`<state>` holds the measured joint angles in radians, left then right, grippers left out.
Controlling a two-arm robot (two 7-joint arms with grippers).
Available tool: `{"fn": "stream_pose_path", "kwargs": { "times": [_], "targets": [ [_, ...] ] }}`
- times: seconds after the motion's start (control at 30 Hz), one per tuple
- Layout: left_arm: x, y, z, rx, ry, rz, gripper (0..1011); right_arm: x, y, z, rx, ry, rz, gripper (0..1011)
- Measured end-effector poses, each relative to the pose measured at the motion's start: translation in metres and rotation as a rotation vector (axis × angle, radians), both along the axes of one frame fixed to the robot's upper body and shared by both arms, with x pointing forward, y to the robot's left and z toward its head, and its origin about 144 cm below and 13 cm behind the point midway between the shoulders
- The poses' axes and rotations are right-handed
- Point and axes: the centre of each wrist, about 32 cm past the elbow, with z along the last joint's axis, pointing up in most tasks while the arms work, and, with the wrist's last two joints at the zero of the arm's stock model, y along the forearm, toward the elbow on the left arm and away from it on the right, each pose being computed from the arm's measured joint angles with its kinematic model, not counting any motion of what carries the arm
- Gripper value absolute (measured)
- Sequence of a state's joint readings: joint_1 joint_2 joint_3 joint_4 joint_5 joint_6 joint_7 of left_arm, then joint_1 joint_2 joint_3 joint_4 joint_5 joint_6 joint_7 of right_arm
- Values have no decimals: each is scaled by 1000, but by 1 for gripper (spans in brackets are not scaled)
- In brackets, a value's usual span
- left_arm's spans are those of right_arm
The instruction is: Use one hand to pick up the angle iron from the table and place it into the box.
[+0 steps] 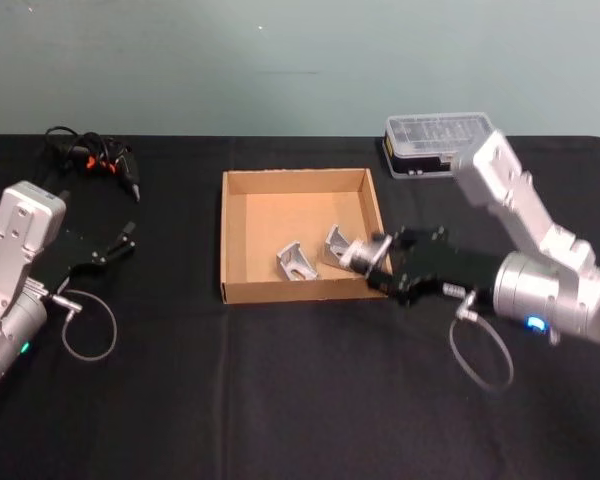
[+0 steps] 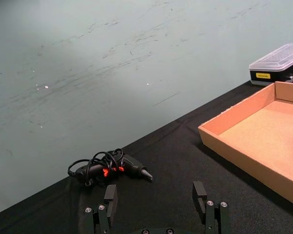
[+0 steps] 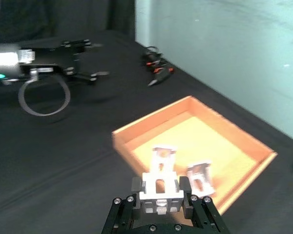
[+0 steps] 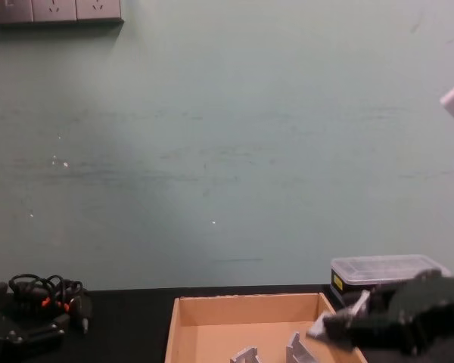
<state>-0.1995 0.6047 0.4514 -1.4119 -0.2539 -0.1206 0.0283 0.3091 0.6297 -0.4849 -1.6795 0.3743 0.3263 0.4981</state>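
A black table holds a shallow tan box at its centre. The right gripper reaches in from the right and hangs at the box's near right corner, its fingers pinching a silver angle iron. In the right wrist view the iron sits upright between the fingers, its long axis running on out past the fingertips toward the box floor. The held piece lies just inside the right wall, above the floor rather than resting on it, so the coming move looks like a further lift. Two more angle irons lie on the box floor: one just beside the held piece, the other a little further left. The left gripper is parked well off to the left, its fingers spread and empty, near a bundle of black cables
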Motion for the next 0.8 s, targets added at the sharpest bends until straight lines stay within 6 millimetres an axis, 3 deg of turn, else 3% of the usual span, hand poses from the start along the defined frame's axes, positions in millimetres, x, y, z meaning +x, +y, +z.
{"fn": "stream_pose_path", "kwargs": {
  "times": [0.33, 0.63, 0.8],
  "targets": [
    [0, 0, 0, 0, 0, 0, 1011, 42, -5, 2, -13, -9, -67, 458],
    [0, 0, 0, 0, 0, 0, 1011, 88, 7, -11, -22, 36, -75, 458],
    [0, 0, 0, 0, 0, 0, 1011, 104, 15, -14, -27, 47, -63, 458]
  ]
}}
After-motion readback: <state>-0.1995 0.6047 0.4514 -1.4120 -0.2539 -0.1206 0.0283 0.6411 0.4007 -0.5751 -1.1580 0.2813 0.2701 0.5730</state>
